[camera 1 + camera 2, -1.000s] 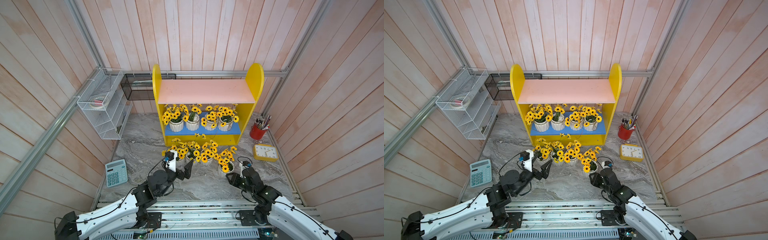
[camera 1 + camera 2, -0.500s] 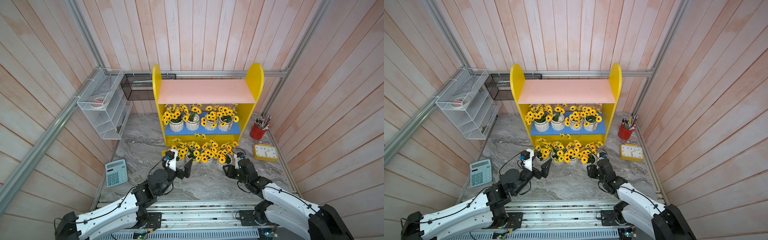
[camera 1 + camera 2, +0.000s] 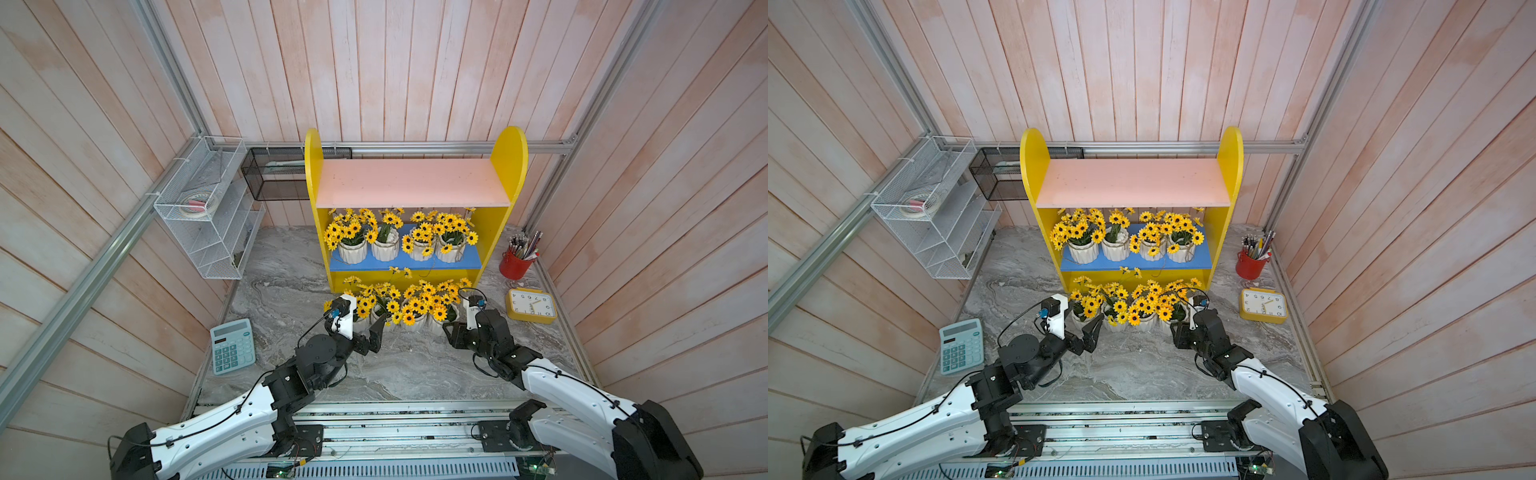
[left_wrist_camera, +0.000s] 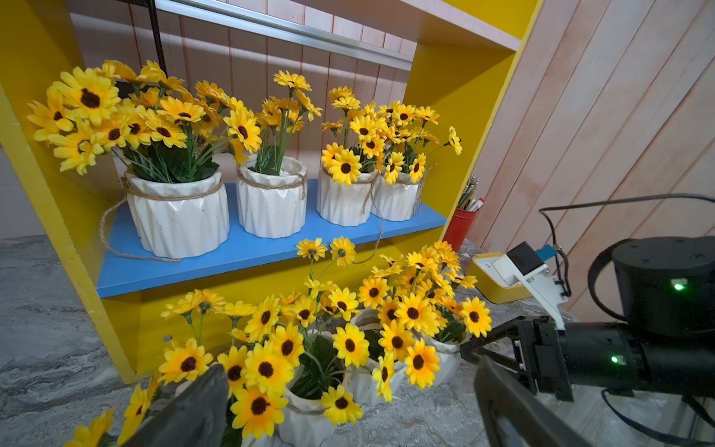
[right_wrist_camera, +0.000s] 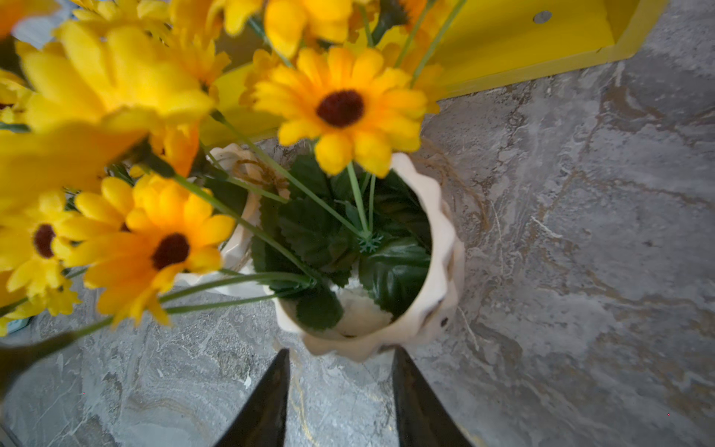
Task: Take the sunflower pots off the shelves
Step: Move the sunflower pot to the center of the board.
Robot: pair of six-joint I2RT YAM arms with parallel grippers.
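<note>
The shelves (image 3: 415,183) stand at the back, yellow with a bare pink upper board. Several sunflower pots (image 3: 384,247) (image 4: 271,201) sit in a row on the blue lower board (image 3: 405,261). Several more stand on the floor just before the shelves (image 3: 413,322) (image 3: 1144,322). My left gripper (image 3: 361,328) (image 3: 1077,326) (image 4: 350,367) is wide open at the left end of that floor row, holding nothing. My right gripper (image 3: 453,332) (image 3: 1177,332) (image 5: 341,360) is open at the right end. Its tips are against the near wall of the end pot (image 5: 437,247), with nothing between them.
A red pencil cup (image 3: 513,266) and a yellow clock (image 3: 532,305) sit right of the shelves, close to my right arm (image 4: 619,348). A calculator (image 3: 232,345) lies front left. A white wire rack (image 3: 208,216) and a black mesh basket (image 3: 274,174) hang back left.
My right gripper has moved forward toward the shelves, and the pot in front of it has gone from apart at the front right to the right end of the floor row. The left arm has stayed still.
</note>
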